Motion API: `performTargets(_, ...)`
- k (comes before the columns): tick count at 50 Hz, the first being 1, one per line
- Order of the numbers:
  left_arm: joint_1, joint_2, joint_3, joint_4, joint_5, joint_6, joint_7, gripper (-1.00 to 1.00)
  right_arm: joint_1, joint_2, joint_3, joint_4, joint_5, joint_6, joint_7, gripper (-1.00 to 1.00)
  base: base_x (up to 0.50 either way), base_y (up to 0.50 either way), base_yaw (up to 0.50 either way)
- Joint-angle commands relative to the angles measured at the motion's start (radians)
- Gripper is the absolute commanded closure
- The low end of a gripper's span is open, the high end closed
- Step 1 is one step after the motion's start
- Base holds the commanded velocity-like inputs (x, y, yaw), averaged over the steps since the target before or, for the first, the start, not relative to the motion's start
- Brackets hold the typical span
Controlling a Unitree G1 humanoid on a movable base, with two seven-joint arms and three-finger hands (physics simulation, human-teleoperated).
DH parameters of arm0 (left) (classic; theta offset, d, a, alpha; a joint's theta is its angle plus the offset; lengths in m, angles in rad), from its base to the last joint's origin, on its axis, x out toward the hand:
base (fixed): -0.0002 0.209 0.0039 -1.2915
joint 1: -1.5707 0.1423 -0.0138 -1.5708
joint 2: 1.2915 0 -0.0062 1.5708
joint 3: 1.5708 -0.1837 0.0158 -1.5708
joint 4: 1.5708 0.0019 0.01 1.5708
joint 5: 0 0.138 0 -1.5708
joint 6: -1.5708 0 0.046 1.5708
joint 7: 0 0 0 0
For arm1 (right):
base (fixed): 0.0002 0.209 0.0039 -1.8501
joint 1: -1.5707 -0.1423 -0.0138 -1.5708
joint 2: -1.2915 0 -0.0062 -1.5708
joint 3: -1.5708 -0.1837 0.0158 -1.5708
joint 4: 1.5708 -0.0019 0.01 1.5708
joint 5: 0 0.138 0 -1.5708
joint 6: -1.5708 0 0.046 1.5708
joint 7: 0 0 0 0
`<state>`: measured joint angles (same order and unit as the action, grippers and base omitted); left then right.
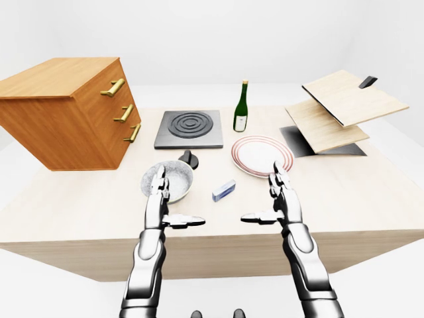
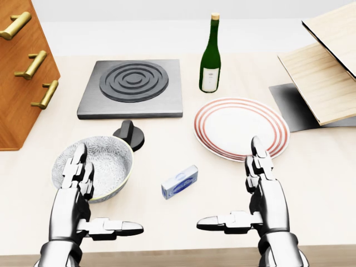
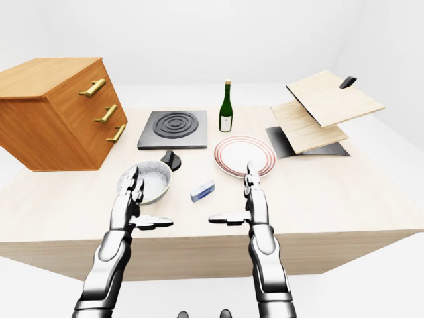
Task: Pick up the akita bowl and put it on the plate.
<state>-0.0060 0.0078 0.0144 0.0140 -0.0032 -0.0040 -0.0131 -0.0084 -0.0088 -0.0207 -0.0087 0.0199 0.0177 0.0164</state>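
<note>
In the head view the silver left hand (image 2: 72, 197) hides the lower-left rim of the grey patterned bowl (image 2: 111, 161). That view's edges crop the brown wooden drawer cabinet (image 2: 16, 94) and the pale wooden boards (image 2: 325, 72). The label (image 2: 209, 79) on the green glass bottle (image 2: 211, 53) is illegible.

This is a kitchen set-up in a simulator's render: one pale wooden bench (image 2: 311, 211) stands in plain white surroundings. On it are cooking and dining things: a dark square hotplate (image 2: 133, 83) with a ringed burner and a black knob (image 2: 129, 133) just beside it, a green wine bottle (image 2: 210, 55), a white plate (image 2: 233, 125) with red rings and a patterned bowl (image 2: 111, 161). A wooden chest of three drawers (image 1: 59, 119) with brass handles sits at the left of the left-eye view, and light wooden boards (image 1: 351, 99) stand tilted over a dark mat (image 1: 298, 142) at the right
</note>
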Motion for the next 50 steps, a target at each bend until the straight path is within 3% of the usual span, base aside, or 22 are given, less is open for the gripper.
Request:
performTargets(1, -0.015, 0.011, 0.018, 0.043, 0.003, -0.015, -0.017, -1.00, -0.022, -0.020, -0.038, 0.005, 0.041, 0.026, 0.036, -1.00, 0.00, 0.00, 0.00)
performTargets(5, -0.022, 0.011, 0.017, 0.050, 0.002, -0.018, -0.017, -1.00, -0.021, -0.020, -0.041, 0.015, 0.056, 0.045, 0.044, -1.00, 0.00, 0.00, 0.00)
performTargets(7, -0.027, 0.012, 0.018, 0.053, 0.002, -0.016, -0.016, -1.00, -0.022, -0.026, -0.039, 0.030, 0.034, -0.002, 0.046, -1.00, 0.00, 0.00, 0.00)
performTargets(10, -0.036, 0.016, 0.026, 0.080, 0.000, -0.029, -0.014, -1.00, -0.031, -0.025, -0.044, 0.040, 0.041, 0.009, 0.048, -1.00, 0.00, 0.00, 0.00)
performTargets(11, -0.037, 0.020, 0.026, 0.072, 0.009, -0.020, -0.011, -1.00, -0.039, -0.027, -0.046, 0.037, 0.031, 0.001, 0.038, -1.00, 0.00, 0.00, 0.00)
performTargets(12, -0.035, 0.026, 0.024, 0.039, 0.033, 0.006, -0.001, -1.00, -0.048, -0.028, -0.050, -0.008, 0.049, 0.028, 0.043, -1.00, 0.00, 0.00, 0.00)
performTargets(13, -0.017, 0.040, 0.014, -0.131, 0.109, 0.091, 0.030, -1.00, -0.065, -0.033, -0.064, -0.195, 0.118, 0.070, 0.054, -1.00, 0.00, 0.00, 0.00)
performTargets(14, -0.006, 0.051, 0.013, -0.356, 0.160, 0.091, 0.020, -1.00, -0.105, -0.036, -0.096, -0.363, 0.190, 0.070, 0.023, -1.00, 0.00, 0.00, 0.00)
performTargets(15, -0.097, 0.061, 0.074, -0.839, 0.095, 0.091, -0.056, -1.00, -0.275, -0.083, -0.200, -0.670, 0.381, 0.070, -0.065, -1.00, 0.00, 0.00, 0.00)
performTargets(17, -0.199, 0.092, 0.149, -1.042, 0.040, 0.091, -0.067, -1.00, -0.401, -0.163, -0.260, -0.756, 0.473, 0.070, -0.171, -1.00, 0.00, 0.00, 0.00)
performTargets(19, -0.152, 0.096, 0.131, -0.995, 0.099, 0.091, -0.036, -1.00, -0.381, -0.173, -0.254, -0.764, 0.552, 0.070, -0.231, -1.00, 0.00, 0.00, 0.00)
performTargets(21, -0.120, 0.070, 0.122, -0.958, 0.088, 0.091, -0.040, -1.00, -0.338, -0.178, -0.221, -0.745, 0.525, 0.070, -0.240, -1.00, 0.00, 0.00, 0.00)
performTargets(23, -0.084, 0.067, 0.094, -0.930, 0.136, 0.091, -0.031, -1.00, -0.277, -0.170, -0.194, -0.753, 0.507, 0.070, -0.203, -1.00, 0.00, 0.00, 0.00)
performTargets(25, -0.077, 0.053, 0.105, -0.927, 0.123, 0.091, -0.039, -1.00, -0.264, -0.150, -0.205, -0.761, 0.534, 0.070, -0.204, -1.00, 0.00, 0.00, 0.00)
performTargets(33, -0.056, 0.041, 0.097, -0.887, 0.133, 0.091, -0.024, -1.00, -0.161, -0.110, -0.155, -0.769, 0.467, 0.070, -0.147, -1.00, 0.00, 0.00, 0.00)
performTargets(40, -0.104, 0.064, 0.136, -0.894, 0.104, 0.091, -0.034, -1.00, -0.123, -0.067, -0.164, -0.783, 0.482, 0.070, -0.111, -1.00, 0.03, 0.00, 0.00)
performTargets(50, -0.093, 0.075, 0.174, -0.908, 0.084, 0.091, -0.038, -1.00, -0.119, -0.071, -0.159, -0.754, 0.473, 0.070, -0.115, -1.00, 0.50, 0.10, 0.00)
